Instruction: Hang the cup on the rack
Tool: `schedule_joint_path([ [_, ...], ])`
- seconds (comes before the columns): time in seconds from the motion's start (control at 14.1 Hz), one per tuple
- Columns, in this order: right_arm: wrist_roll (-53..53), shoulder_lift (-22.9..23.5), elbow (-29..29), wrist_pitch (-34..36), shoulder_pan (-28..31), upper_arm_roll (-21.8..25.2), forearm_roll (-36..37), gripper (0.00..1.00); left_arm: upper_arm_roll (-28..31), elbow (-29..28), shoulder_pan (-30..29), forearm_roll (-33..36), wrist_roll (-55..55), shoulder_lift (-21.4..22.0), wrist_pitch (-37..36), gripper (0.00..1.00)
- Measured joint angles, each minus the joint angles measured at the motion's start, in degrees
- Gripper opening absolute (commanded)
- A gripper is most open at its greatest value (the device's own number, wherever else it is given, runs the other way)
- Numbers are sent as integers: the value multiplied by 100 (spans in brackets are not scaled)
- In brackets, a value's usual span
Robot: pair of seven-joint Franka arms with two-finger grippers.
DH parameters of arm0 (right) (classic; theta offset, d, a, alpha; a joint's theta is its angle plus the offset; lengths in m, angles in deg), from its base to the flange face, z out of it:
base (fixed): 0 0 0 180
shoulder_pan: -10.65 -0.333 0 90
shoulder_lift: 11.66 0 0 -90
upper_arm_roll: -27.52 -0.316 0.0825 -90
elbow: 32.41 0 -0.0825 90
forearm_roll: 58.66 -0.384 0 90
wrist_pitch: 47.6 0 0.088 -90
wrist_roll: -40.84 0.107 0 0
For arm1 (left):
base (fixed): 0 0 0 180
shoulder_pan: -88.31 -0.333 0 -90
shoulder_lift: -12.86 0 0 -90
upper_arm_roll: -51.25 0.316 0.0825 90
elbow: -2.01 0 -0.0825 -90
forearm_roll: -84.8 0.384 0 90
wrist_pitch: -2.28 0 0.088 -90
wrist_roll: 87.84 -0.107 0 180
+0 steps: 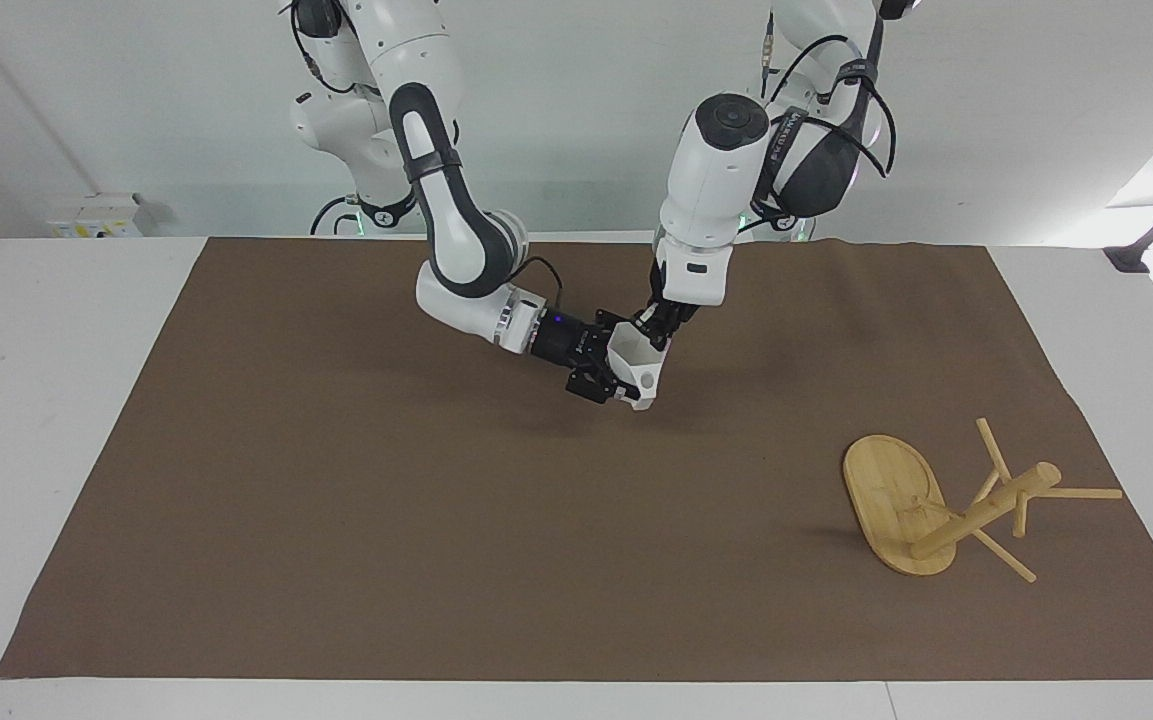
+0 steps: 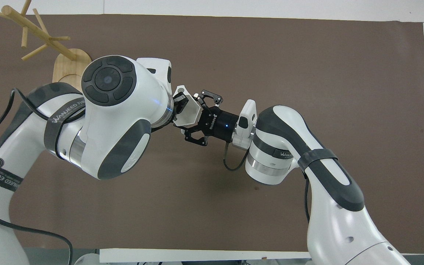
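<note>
Facing view, cup: I see the cup [image 1: 634,372] raised above the middle of the brown mat [image 1: 336,500], tilted, with both grippers on it.
Facing view, right gripper: the right gripper [image 1: 608,380] reaches in sideways, its fingers opening around the cup's body.
Facing view, left gripper: the left gripper [image 1: 658,328] comes down onto the cup's rim; I cannot tell whether its fingers have clamped yet.
Facing view, rack: the rack [image 1: 936,505] stands upright on the surface toward the left arm's end, oval base flat, post and pegs standing up above the mat, well apart from the cup.
Overhead view, cup: the cup [image 2: 189,113] sits between the 2 grippers, the left gripper [image 2: 179,105] at its rim, the right gripper [image 2: 196,117] around its body.
Overhead view, rack: the rack [image 2: 42,40] is farther from the robots than the cup.
Progress: I judge this a handover, early in the task.
Left to do: release by 1 arm, carrying the cup to the rack, hanging the cup on a peg.
</note>
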Motion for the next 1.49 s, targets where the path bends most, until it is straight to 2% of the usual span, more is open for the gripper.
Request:
schedule_joint_path([
  [0.28, -6, -62, 3, -25, 112, 16, -7, 100, 11, 5, -2, -1, 73, 1, 218, 0],
  [0.42, -9, -160, -6, -20, 283, 6, 212, 100, 18, 16, -4, -3, 105, 0, 462, 0],
  [0.57, 41, -232, -6, 111, 653, -1, 805, 100, 39, -50, -58, 58, 144, -2, 707, 0],
  [0.71, 393, -279, 5, 619, 1359, 45, 1800, 100, 71, -370, -334, 115, 135, 26, 1176, 0],
  [0.85, 795, -325, 15, 1346, 2122, 81, 2805, 100, 90, -837, -715, 120, 81, 71, 2028, 0],
  [1.13, 2049, -395, 362, 2593, 3426, 114, 5101, 100, 104, -1762, -1429, 127, 3, 165, 4319, 0],
  [1.27, 3031, -486, 753, 2914, 3782, 119, 6184, 100, 106, -2096, -1632, 130, -8, 246, 5199, 0],
  [1.49, 4467, -768, 1077, 3028, 3892, 118, 7353, 100, 100, -3035, -1798, 138, -209, 442, 6848, 0],
])
